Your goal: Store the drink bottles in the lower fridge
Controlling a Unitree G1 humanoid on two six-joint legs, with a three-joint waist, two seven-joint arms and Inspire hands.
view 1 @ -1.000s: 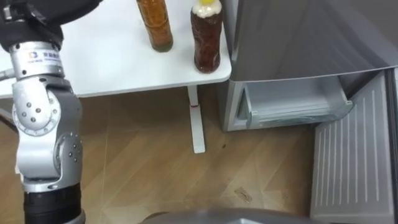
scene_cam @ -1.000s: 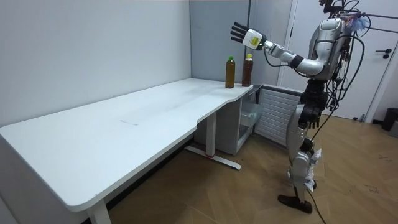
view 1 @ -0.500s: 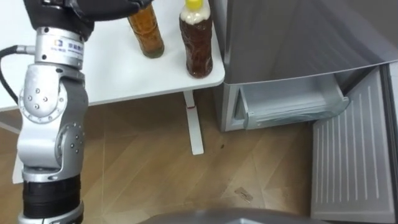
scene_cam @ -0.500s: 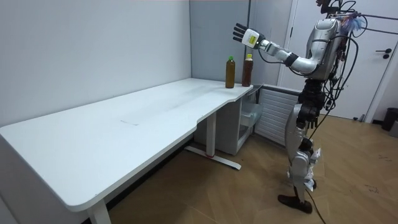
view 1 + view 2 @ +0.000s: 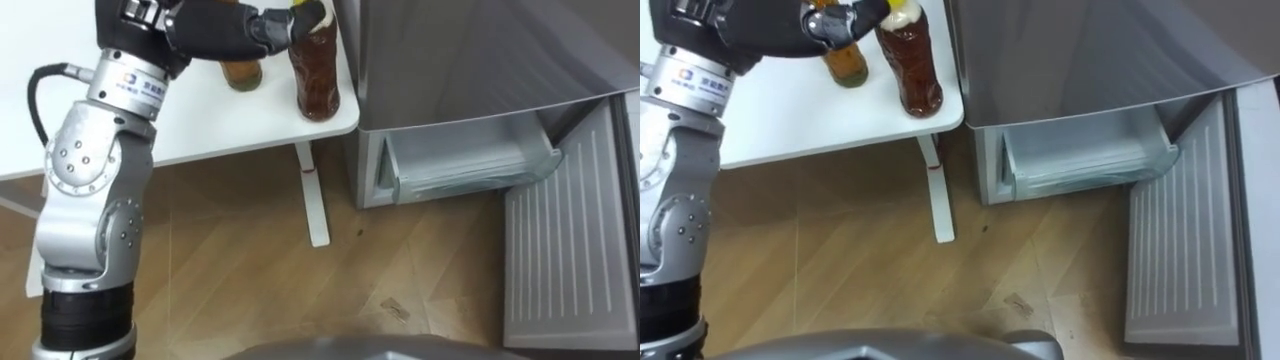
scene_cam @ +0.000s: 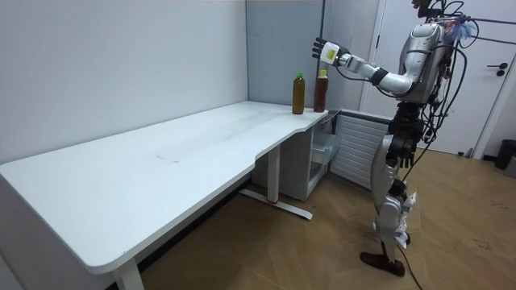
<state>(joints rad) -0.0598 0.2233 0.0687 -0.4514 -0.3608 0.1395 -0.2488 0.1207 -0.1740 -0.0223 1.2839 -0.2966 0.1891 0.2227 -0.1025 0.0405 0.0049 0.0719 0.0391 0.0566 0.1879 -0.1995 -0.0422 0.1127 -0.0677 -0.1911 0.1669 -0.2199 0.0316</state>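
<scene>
— Which finishes are being shown up top?
— A smooth matt white table (image 5: 200, 120) is being seen under a glossy clear plastic yellow-capped bottle (image 5: 315, 75) and a second bottle (image 5: 242, 72); the left hand (image 5: 215, 30) is being shown in matt black.
— And lower down?
— A wood-grain floor (image 5: 230, 280) is being shown beside a satin grey fridge (image 5: 470, 60) and its translucent plastic drawer (image 5: 470, 165).
</scene>
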